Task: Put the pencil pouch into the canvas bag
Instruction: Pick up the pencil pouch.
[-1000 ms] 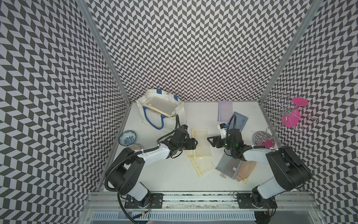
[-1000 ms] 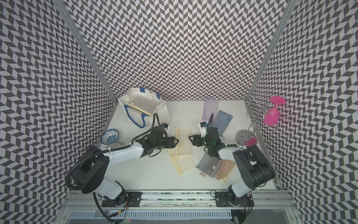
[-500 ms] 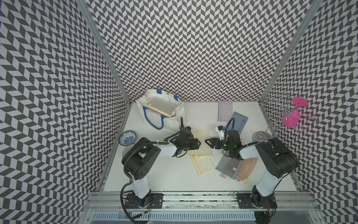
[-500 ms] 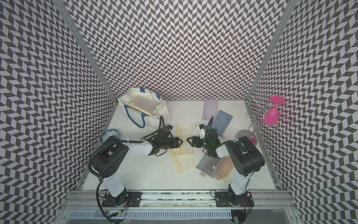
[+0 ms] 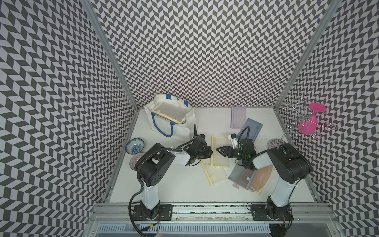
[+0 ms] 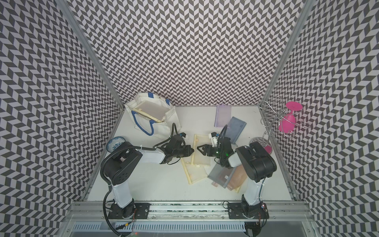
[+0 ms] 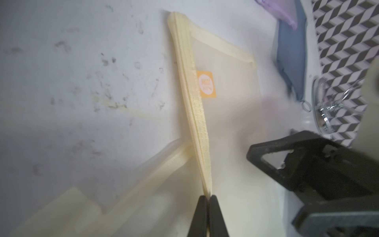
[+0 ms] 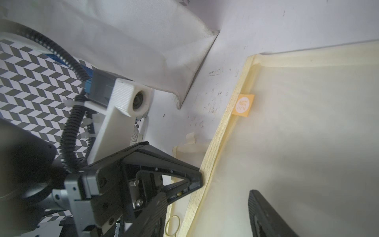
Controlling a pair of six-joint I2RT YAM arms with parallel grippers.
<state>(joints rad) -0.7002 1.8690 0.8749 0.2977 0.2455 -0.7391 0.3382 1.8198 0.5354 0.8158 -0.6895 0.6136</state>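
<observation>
The pencil pouch (image 5: 220,157) (image 6: 202,159) is a cream mesh pouch with an orange label, lying flat mid-table. My left gripper (image 5: 210,152) (image 6: 191,151) (image 7: 207,198) is shut on its ribbed long edge (image 7: 196,115), which rises off the table to the jaws. My right gripper (image 5: 218,149) (image 6: 199,148) faces it from the other side, open above the pouch's mesh (image 8: 307,143); both of its fingers (image 8: 264,215) show, holding nothing. The white canvas bag (image 5: 182,131) (image 6: 164,131) with blue rope handles stands open at the back left, a flat pouch (image 5: 170,111) inside it.
A second cream pouch (image 5: 215,174) lies partly under the held one. Grey (image 5: 240,175) and orange (image 5: 263,176) pouches lie front right, purple (image 5: 238,117) and blue (image 5: 253,128) ones behind. A blue-patterned bowl (image 5: 135,145) sits left. A wire rack with a pink glass (image 5: 308,123) stands right.
My left gripper has reached right to the cream pouch's edge and shut on it. My right gripper has shifted left over the pouch and stayed open. Both arms' elbows have swung forward.
</observation>
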